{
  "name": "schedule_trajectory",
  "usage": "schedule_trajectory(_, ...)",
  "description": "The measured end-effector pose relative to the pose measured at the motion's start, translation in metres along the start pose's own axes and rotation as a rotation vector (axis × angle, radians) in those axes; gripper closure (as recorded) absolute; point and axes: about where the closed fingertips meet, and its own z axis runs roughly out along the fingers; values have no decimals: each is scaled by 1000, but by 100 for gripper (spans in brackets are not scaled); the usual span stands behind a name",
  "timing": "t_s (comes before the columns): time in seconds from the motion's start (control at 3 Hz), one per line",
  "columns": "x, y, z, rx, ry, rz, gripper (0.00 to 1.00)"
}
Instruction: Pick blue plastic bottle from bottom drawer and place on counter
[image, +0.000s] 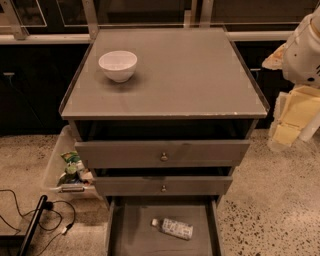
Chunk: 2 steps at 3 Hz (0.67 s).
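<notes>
The blue plastic bottle (172, 228), clear with a white cap and a pale patterned label, lies on its side on the floor of the open bottom drawer (132, 232), cap pointing left. The counter (190, 75) is the flat grey top of the cabinet, with a chipped front edge. My gripper (291, 122) hangs at the right edge of the view. It is beside the cabinet at about counter height, well above and to the right of the bottle, and holds nothing I can see.
A white bowl (118, 65) stands on the counter's back left. Two knobbed drawers (162, 152) sit slightly pulled out above the bottom one. A clear bin (60, 172) with packets lies on the floor at the left, with black cables (30, 215) in front of it.
</notes>
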Motion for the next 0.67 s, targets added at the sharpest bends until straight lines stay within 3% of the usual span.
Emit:
schedule_trajectory(0.33, 0, 0, 4, 5, 10, 2, 0)
schedule_trajectory(0.67, 9, 14, 49, -54, 12, 15, 0)
